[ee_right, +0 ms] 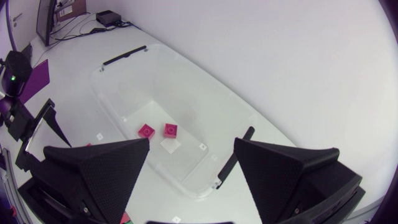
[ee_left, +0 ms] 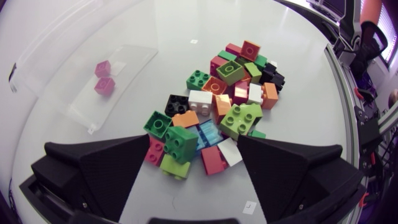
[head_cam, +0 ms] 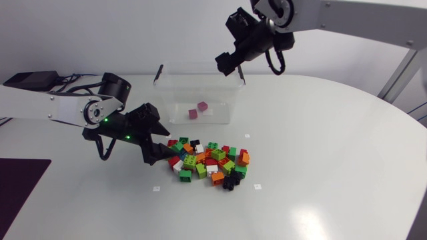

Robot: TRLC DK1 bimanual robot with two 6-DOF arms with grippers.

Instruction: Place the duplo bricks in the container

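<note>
Two glossy magenta bricks (head_cam: 198,110) lie in the clear plastic container (head_cam: 173,93). Both matte claws stand open: left claw (head_cam: 162,149) at the studded many-coloured pile (head_cam: 210,162), right claw (head_cam: 231,70) above the container.

It's bright and even in here, the light probably coming from overhead. The white desk (head_cam: 320,167) carries a soft sheen, with only faint shadows under the brick pile (head_cam: 208,163). Both wrist views bow strongly at their edges, and the corners go dark.
</note>
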